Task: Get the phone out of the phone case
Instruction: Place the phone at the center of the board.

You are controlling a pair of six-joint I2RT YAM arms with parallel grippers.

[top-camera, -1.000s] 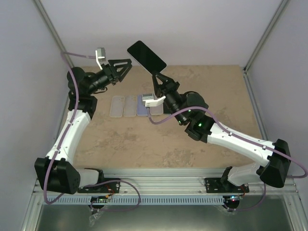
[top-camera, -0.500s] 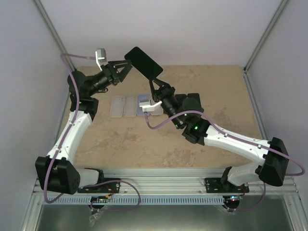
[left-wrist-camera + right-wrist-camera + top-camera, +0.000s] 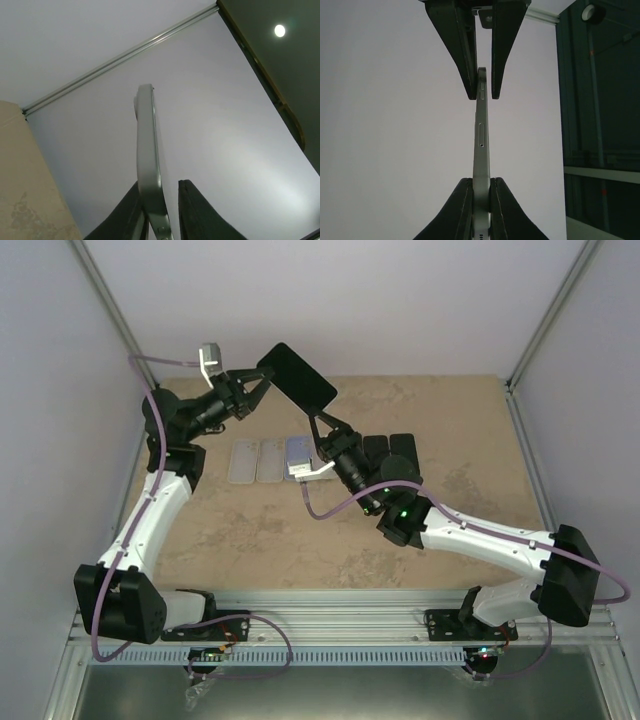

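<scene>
The phone [image 3: 297,378] is a black slab held up in the air over the back of the table. Edge-on it shows as a thin silver-grey strip [image 3: 481,135] with side buttons. I cannot tell a phone case apart from the phone on it. My right gripper [image 3: 318,425] is shut on its lower end [image 3: 481,181]. My left gripper [image 3: 262,380] straddles the other end [image 3: 160,187]. One of its fingers [image 3: 131,210] touches the phone [image 3: 146,150], and a narrow gap remains at the other.
Flat on the table lie two clear cases [image 3: 245,460] [image 3: 270,459], a bluish slab [image 3: 297,452] and two black slabs [image 3: 377,447] [image 3: 403,447]. Metal frame posts [image 3: 105,300] stand at the back corners, with pale walls around.
The right arm has carried the phone left and slightly down. The left gripper's jaws have narrowed around its free end.
</scene>
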